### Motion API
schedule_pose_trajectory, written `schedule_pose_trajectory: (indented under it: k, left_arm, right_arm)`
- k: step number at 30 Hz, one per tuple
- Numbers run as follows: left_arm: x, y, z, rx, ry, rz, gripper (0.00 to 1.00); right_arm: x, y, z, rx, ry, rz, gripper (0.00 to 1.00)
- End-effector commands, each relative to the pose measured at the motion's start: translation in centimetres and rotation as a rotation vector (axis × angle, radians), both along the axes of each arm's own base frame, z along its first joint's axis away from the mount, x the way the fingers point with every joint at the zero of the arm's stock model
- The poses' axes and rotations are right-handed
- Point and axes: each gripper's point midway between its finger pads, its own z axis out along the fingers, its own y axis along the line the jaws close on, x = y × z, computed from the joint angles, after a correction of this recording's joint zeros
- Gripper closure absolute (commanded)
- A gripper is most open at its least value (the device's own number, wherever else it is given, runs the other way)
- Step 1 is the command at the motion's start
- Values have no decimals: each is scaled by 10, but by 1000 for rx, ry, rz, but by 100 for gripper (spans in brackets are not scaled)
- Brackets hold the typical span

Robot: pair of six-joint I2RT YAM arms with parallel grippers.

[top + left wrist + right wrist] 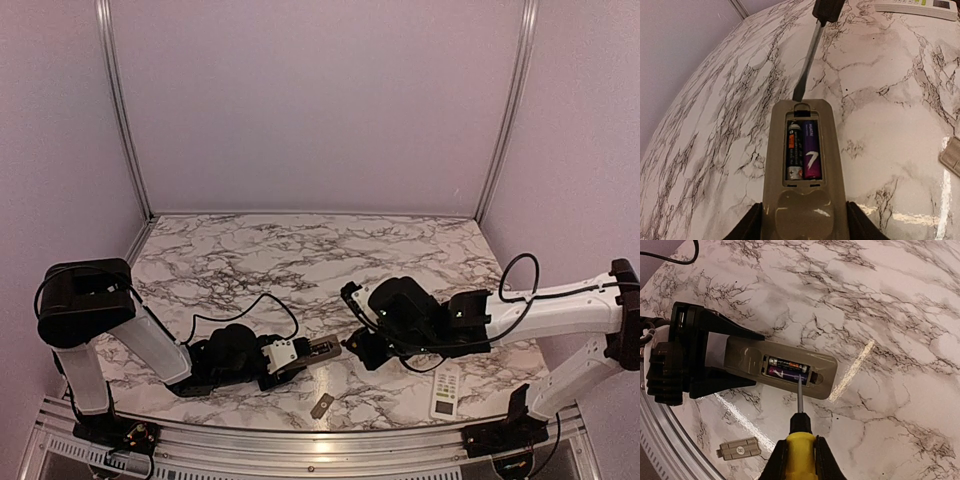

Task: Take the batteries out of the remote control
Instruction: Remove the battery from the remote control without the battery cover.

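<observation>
My left gripper (pixel 805 227) is shut on the grey-brown remote control (pixel 802 210), one dark finger on each long side, holding it low over the marble. Its back compartment lies uncovered with two batteries side by side: a black and orange one (pixel 794 150) and a purple-blue one (pixel 811 150). My right gripper (pixel 800 465) is shut on the yellow handle of a screwdriver (pixel 800 440). The thin shaft points at the compartment's far end beside the purple-blue battery (pixel 785 373). Whether the tip touches anything, I cannot tell. From above, the two grippers (pixel 290 355) (pixel 362 345) meet at the remote control (pixel 320 350).
The flat grey cover plate (pixel 322 405) lies loose on the table near the front edge, below the remote control. A white remote (pixel 446 392) rests at the front right, under the right arm. A metal rail runs along the table's near edge.
</observation>
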Motion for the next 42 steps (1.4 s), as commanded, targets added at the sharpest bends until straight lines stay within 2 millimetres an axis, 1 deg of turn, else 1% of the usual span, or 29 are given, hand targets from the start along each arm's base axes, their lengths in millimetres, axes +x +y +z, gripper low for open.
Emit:
schedule_pose_trajectory:
  k: [1,10,22,36,42]
  left_arm:
    - [1,-8,7,-23,-20,-13,100]
    - [1,-8,7,-23,-19,-13,100]
    - [1,-7,7,-20,-19,-13,100]
    - [0,-8,6,-17,-18,-15,100]
    - [1,-8,6,-15,-20,-14,100]
  right_arm:
    - [4,-11,-1,-42,-36,-27,100]
    - [6,-17,-8,-94,-32,-36,100]
    - [4,-17,-16,-127,-16,-30,100]
    - [3,-15,-18,-138,-10,-12,100]
    - [4,-10,-9,-109,-26,-7,100]
